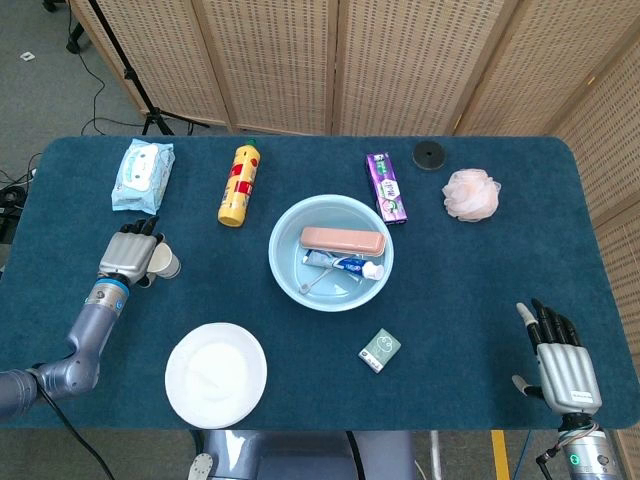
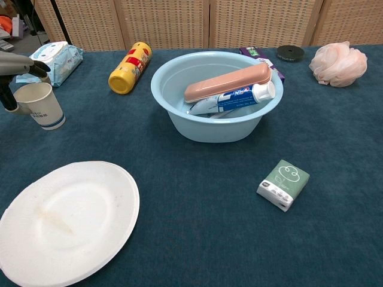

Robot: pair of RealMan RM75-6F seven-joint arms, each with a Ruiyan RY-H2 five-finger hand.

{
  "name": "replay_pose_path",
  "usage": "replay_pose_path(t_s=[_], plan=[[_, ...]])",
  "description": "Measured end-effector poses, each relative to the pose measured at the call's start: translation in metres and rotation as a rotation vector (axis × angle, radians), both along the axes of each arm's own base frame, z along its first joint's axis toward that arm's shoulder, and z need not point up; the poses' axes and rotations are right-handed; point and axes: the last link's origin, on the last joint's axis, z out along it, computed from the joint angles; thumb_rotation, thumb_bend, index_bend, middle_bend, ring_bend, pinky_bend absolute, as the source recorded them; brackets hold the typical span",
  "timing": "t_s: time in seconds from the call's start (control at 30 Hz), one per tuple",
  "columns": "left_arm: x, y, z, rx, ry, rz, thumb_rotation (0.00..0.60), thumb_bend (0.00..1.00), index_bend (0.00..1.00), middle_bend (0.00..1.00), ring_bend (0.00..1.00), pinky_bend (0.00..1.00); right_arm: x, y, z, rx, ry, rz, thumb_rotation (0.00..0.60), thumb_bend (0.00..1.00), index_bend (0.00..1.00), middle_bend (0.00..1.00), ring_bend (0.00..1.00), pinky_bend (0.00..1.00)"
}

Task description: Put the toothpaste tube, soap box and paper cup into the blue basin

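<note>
The paper cup [image 1: 167, 265] [image 2: 40, 105] stands slightly tilted at the table's left side. My left hand [image 1: 128, 256] wraps it, fingers [image 2: 24, 62] over the far rim and the thumb against its left wall. The blue basin [image 1: 282, 272] [image 2: 179, 127] sits mid-table. Inside it lie the pink soap box [image 1: 343, 240] [image 2: 227, 82] and the toothpaste tube [image 1: 345, 265] [image 2: 234, 98]. My right hand [image 1: 565, 365] rests open near the front right edge, holding nothing.
A white paper plate [image 1: 216, 373] [image 2: 66, 218] lies in front of the cup. A yellow bottle [image 1: 238, 184], a wipes pack [image 1: 143, 173], a purple box [image 1: 386, 186], a black disc [image 1: 429, 155] and a pink bath puff [image 1: 471, 194] line the back. A small green box [image 2: 283, 184] lies front of the basin.
</note>
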Motion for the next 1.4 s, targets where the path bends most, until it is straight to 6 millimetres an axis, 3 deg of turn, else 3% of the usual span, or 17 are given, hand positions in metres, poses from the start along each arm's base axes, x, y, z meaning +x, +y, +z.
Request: replay_pose_path(t_s=[0.33, 0.57, 0.73, 1.03, 1.17, 1.4], plan=[[0.011, 0.002, 0.014, 0.035, -0.036, -0.016, 0.6, 0.33, 0.35, 0.03, 0.05, 0.15, -0.001, 0.0, 0.001, -0.002, -0.005, -0.007, 0.6, 0.13, 0.0, 0.0, 0.0, 0.08], [0.035, 0.004, 0.042, 0.082, -0.095, -0.056, 0.6, 0.33, 0.36, 0.03, 0.05, 0.15, 0.0, 0.0, 0.0, 0.0, -0.008, -0.007, 0.6, 0.13, 0.0, 0.0, 0.0, 0.08], [0.056, -0.002, 0.046, 0.068, -0.145, -0.099, 0.6, 0.33, 0.35, 0.03, 0.05, 0.15, 0.0, 0.0, 0.001, -0.001, -0.01, -0.005, 0.6, 0.13, 0.0, 0.0, 0.0, 0.08], [0.118, -0.019, 0.038, 0.054, -0.232, -0.293, 0.6, 0.33, 0.36, 0.03, 0.05, 0.15, -0.001, 0.0, 0.004, -0.011, -0.02, -0.01, 0.6, 0.13, 0.0, 0.0, 0.0, 0.08], [0.147, -0.026, 0.027, 0.054, -0.273, -0.368, 0.6, 0.33, 0.36, 0.03, 0.05, 0.15, -0.001, 0.0, 0.006, -0.013, -0.027, -0.012, 0.6, 0.13, 0.0, 0.0, 0.0, 0.08], [0.181, -0.034, 0.001, 0.036, -0.277, -0.446, 0.6, 0.33, 0.36, 0.03, 0.05, 0.15, -0.002, 0.0, 0.01, -0.025, -0.041, -0.017, 0.6, 0.13, 0.0, 0.0, 0.0, 0.07]])
